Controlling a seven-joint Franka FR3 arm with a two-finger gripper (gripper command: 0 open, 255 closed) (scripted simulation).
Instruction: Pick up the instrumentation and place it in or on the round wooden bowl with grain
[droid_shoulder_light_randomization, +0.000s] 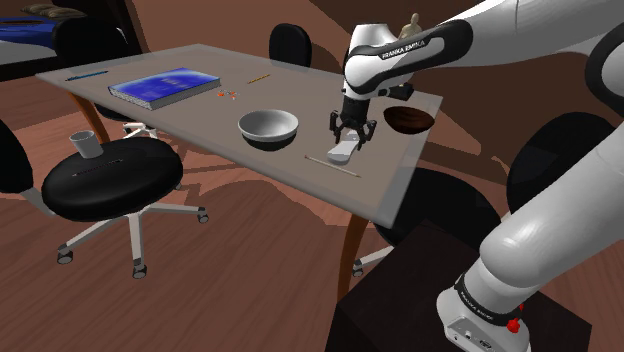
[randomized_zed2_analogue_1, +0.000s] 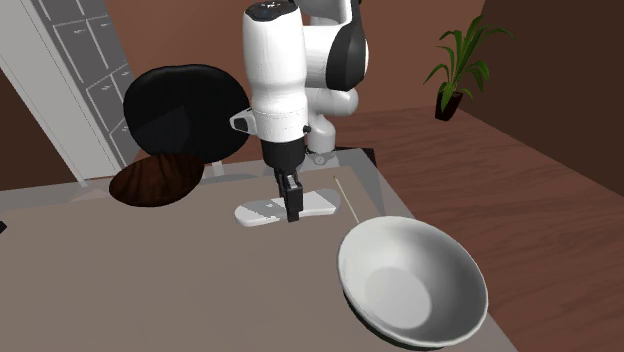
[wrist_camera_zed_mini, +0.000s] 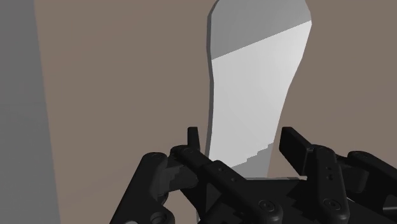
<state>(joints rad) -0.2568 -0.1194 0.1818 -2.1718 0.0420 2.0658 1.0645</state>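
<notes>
The instrumentation (droid_shoulder_light_randomization: 340, 152) (randomized_zed2_analogue_1: 262, 213) (wrist_camera_zed_mini: 254, 95) is a flat white, elongated piece with a wider rounded end, lying on the grey-brown table (droid_shoulder_light_randomization: 200, 130). My gripper (droid_shoulder_light_randomization: 352, 135) (randomized_zed2_analogue_1: 292, 212) (wrist_camera_zed_mini: 243, 135) is lowered onto it. Its black fingers stand apart on either side of the narrow end, close to its edges without clearly clasping it. The dark brown round wooden bowl (droid_shoulder_light_randomization: 409, 120) (randomized_zed2_analogue_1: 155, 182) sits near the table edge, to the shoulder view's right of the gripper.
A large white bowl (droid_shoulder_light_randomization: 268, 127) (randomized_zed2_analogue_1: 412, 280) stands beside the instrumentation. A thin stick (droid_shoulder_light_randomization: 332, 167) (randomized_zed2_analogue_1: 347, 200) lies close to it. A blue book (droid_shoulder_light_randomization: 163, 87) and a pen (droid_shoulder_light_randomization: 87, 74) lie farther along the table. A black office chair (droid_shoulder_light_randomization: 112, 178) holds a cup (droid_shoulder_light_randomization: 84, 145).
</notes>
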